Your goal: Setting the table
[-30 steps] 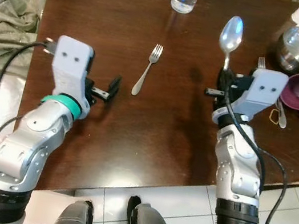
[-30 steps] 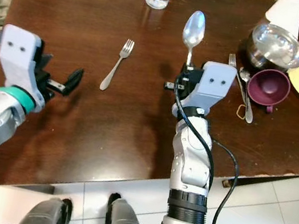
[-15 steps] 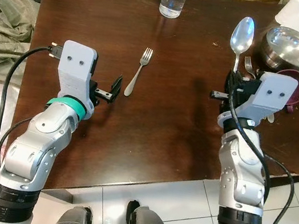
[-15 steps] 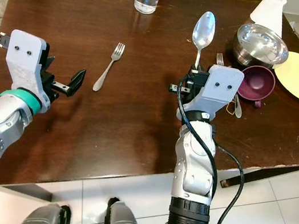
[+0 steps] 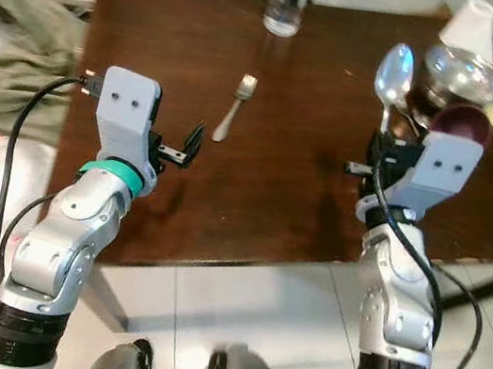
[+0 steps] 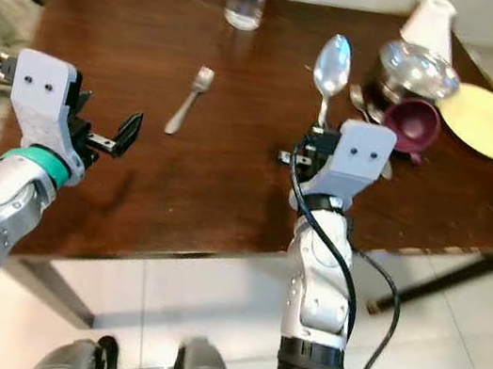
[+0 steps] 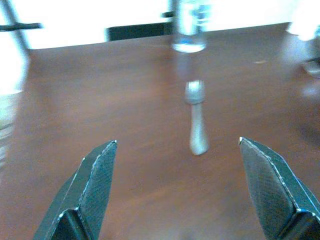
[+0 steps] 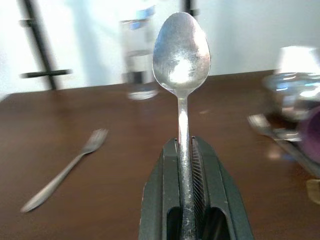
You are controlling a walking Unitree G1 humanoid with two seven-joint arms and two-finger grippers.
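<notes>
Steel caught the light where the right end effector [image 8: 186, 150] stood clamped on a spoon [image 8: 181, 55] by its handle, bowl pointing out over the dark wooden bench [image 6: 228, 181]. The left end effector [image 7: 185, 185] hovered with fingers wide apart, aimed at a fork [image 7: 196, 120] lying on the bench ahead of it. Beside the spoon sat a steel bowl [image 6: 410, 72], a maroon cup [image 6: 411, 128] and a yellow plate [image 6: 487, 122]. A swing rightward risked the long spoon striking that cluster; its narrow handle could also pivot in the grip.
</notes>
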